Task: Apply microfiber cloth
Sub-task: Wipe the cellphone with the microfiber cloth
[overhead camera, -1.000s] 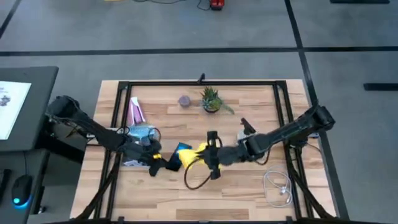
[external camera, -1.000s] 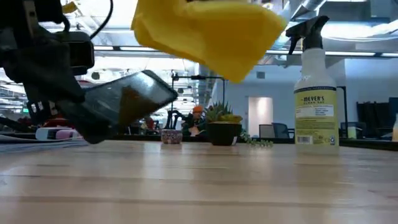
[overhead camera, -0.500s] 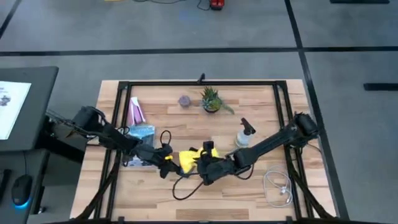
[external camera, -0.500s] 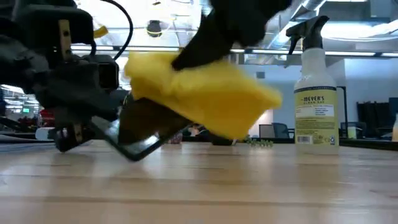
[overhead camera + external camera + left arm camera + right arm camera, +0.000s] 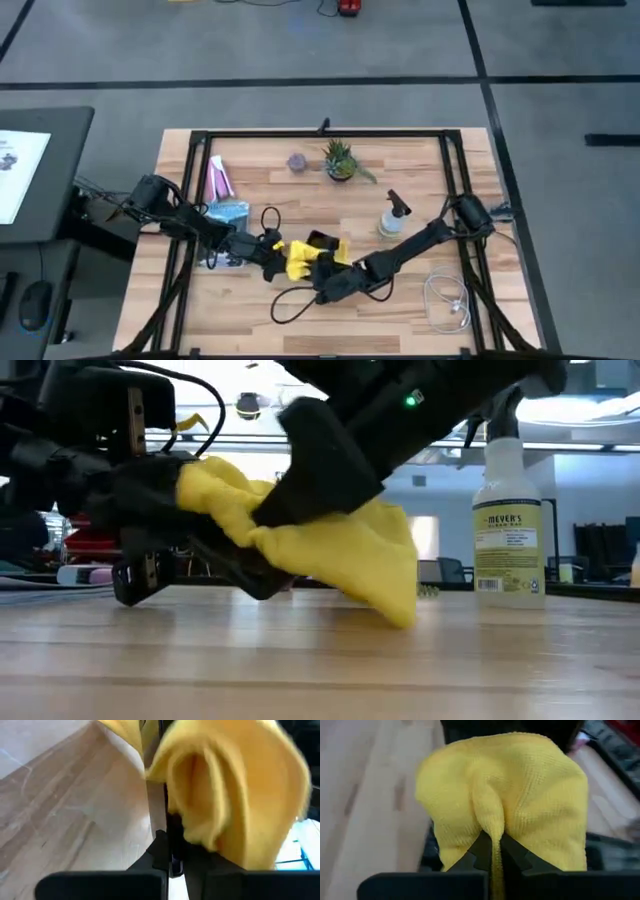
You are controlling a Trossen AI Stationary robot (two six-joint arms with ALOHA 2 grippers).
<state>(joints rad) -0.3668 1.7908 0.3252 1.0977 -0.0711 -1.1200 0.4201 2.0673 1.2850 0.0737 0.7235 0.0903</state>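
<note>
The wooden table (image 5: 400,300) carries everything, with both dark arms reaching in to meet near its front middle; behind them stand a spray bottle (image 5: 392,215) and a small potted plant (image 5: 339,160), both well apart from the work, while a pale blue-and-white packet (image 5: 228,212) lies right by the left arm; the left gripper (image 5: 268,248) comes in low from the left side and clamps a black smartphone (image 5: 322,241) by its edge, holding it tilted with its lower end close to the boards, as the low view shows; the right gripper (image 5: 322,283) reaches across from the right and has its fingers pinched narrow on a fold of the microfiber cloth (image 5: 300,257), which is plain in the right wrist view, where the yellow fabric bunches up from between the two dark fingers (image 5: 512,854); the cloth lies draped over the phone between the two grippers, touching it, with one loose corner hanging down to just above the table; the step in hand looks to be the wiping itself, cloth already laid on the screen; the next move probably calls for dragging the cloth along the glass with light, even pressure while the left arm holds the phone firm, since the cloth is bunched, not flat, and may slide off the edge
</note>
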